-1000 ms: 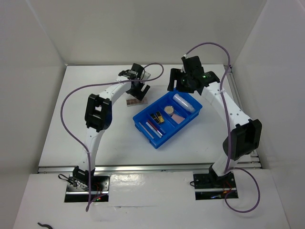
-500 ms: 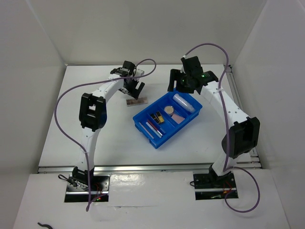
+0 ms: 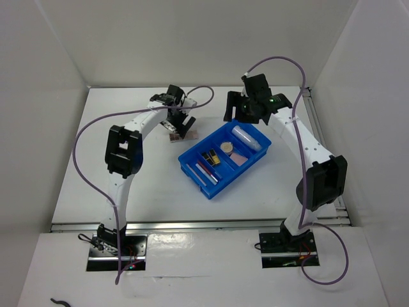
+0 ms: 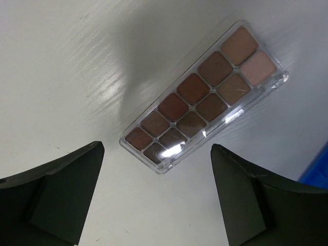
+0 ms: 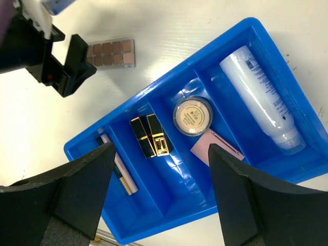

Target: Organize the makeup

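Under spread left end effector (image 4: 156,151), eyeshadow palette (image 4: 202,100) (half hidden from above), right end effector (image 5: 161,149) also spread.

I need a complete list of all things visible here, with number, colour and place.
eyeshadow palette: 1, brown, on table left of bin
bin: 1, blue, table centre
tube: 1, clear-white, bin's end compartment
compact: 1, beige, second compartment
pad: 1, pink, beside compact
cases: 2, black-gold, third compartment
sticks: at least 2, pink and dark, last compartment
table: 1, white
left gripper: 1, black, open above palette
right gripper: 1, black, open above bin
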You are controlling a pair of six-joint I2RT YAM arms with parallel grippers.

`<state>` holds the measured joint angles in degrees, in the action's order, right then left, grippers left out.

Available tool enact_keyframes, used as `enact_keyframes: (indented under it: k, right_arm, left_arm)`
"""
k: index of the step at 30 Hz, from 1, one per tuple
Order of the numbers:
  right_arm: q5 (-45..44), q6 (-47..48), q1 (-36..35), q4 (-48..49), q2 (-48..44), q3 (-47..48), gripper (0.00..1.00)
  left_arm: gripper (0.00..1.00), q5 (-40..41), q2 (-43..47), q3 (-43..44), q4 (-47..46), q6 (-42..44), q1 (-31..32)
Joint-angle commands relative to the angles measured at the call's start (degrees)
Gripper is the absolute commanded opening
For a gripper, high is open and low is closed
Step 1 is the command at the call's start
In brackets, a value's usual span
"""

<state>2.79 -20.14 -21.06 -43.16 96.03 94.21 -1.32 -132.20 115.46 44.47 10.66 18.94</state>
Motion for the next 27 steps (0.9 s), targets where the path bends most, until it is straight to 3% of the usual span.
enact_keyframes:
  k: [1,14,16,24,27]
  right_arm:
    - [0.55,0.89,0.32,0.09,0.30,3.34,0.81]
    - [-0.59,0.89,0.84,-0.44,0.83,3.34,0.81]
    - [-0.59,0.89,0.84,-0.44,0.83,3.34,0.81]
    - [-1.73,0.89,0.84,-0.44,-0.22,2.82,0.81]
    - [-1.73,0.89,1.37,-0.44,-0.23,2.82,0.81]
  left_arm:
    - [1.00,4.30,-1.48,0.12,-0.69,1.91,0.92]
    - [0.99,3.26,-9.21,9.43,-1.23,1.39,0.92]
    - [0.96,2.47,-10.09,10.57,-1.23,1.39,1.45]
    - [0.63,-1.22,-10.71,9.43,-1.23,-0.28,1.45]
    - [0.61,-1.75,-10.09,9.43,-1.23,-1.42,1.45]
